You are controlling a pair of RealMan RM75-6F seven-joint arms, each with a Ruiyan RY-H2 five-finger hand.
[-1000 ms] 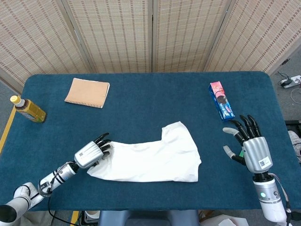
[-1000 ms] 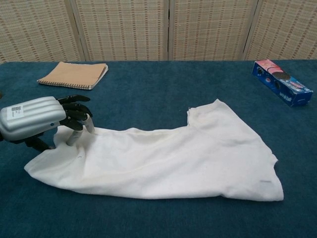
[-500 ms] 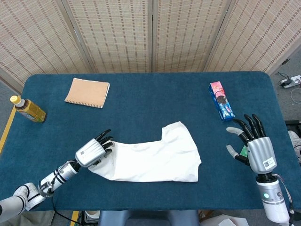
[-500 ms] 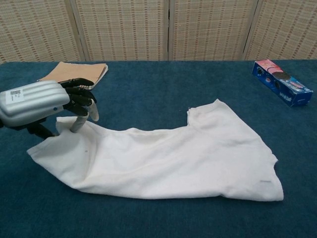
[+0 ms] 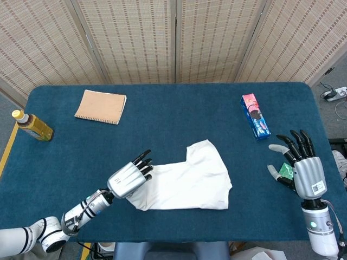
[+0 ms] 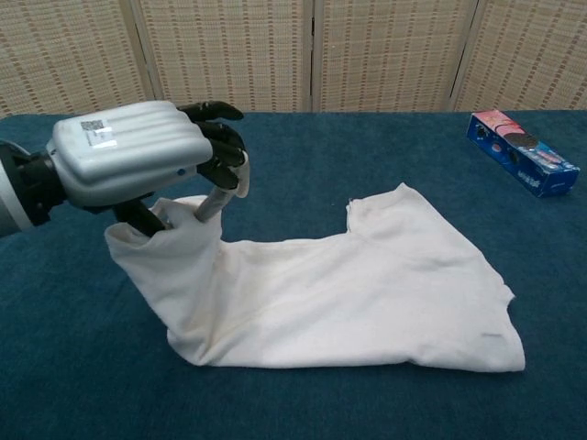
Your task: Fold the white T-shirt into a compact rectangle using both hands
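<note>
The white T-shirt (image 5: pixel 187 181) lies near the table's front middle, its right part flat on the blue cloth. My left hand (image 5: pixel 129 179) grips the shirt's left end and holds it lifted off the table. In the chest view the left hand (image 6: pixel 138 160) has the fabric bunched under its fingers, and the T-shirt (image 6: pixel 367 293) drapes down from it. My right hand (image 5: pixel 302 169) hovers at the right edge, fingers spread, holding nothing, well clear of the shirt. The chest view does not show the right hand.
A tan notebook (image 5: pixel 101 106) lies at the back left. A bottle (image 5: pixel 32 125) rests at the far left edge. A blue and pink snack box (image 5: pixel 255 115) lies at the right, also in the chest view as the box (image 6: pixel 520 163).
My left hand has lifted the shirt's left end and carried it to the right, over the shirt's body. My right hand has drifted slightly right.
</note>
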